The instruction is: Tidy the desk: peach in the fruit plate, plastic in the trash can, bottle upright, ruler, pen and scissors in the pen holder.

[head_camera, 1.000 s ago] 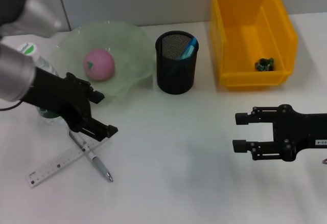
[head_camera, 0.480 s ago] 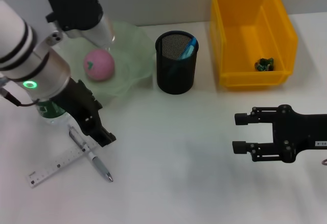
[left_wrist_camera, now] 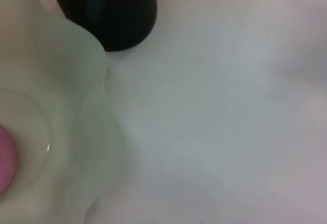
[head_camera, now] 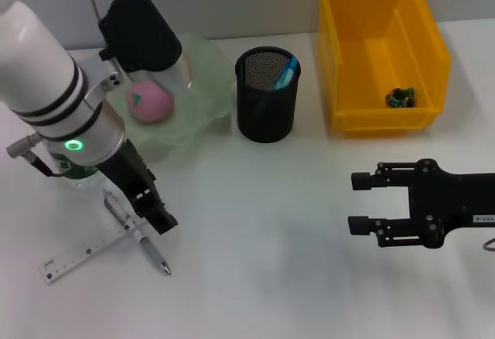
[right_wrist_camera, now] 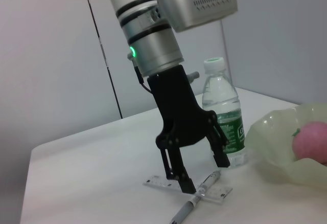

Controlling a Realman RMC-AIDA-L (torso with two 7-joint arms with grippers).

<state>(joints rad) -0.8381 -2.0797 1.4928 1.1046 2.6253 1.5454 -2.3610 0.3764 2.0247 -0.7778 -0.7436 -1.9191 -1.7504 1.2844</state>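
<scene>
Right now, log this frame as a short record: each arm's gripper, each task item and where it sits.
left gripper: open, pointing down over the pen and ruler
right gripper: open, idle above the desk
peach: in fruit plate
bottle: upright beside the plate
scissors: in pen holder
trash can: holds a small green-and-dark item
pen, ruler: crossed on the desk

We are seeing the left arm covering most of the bottle (head_camera: 71, 170) and part of the fruit plate (head_camera: 209, 95). The small dark-green thing (head_camera: 401, 97) in the trash can (head_camera: 352, 118) is perhaps crumpled plastic, but it is showing too small to tell.
</scene>
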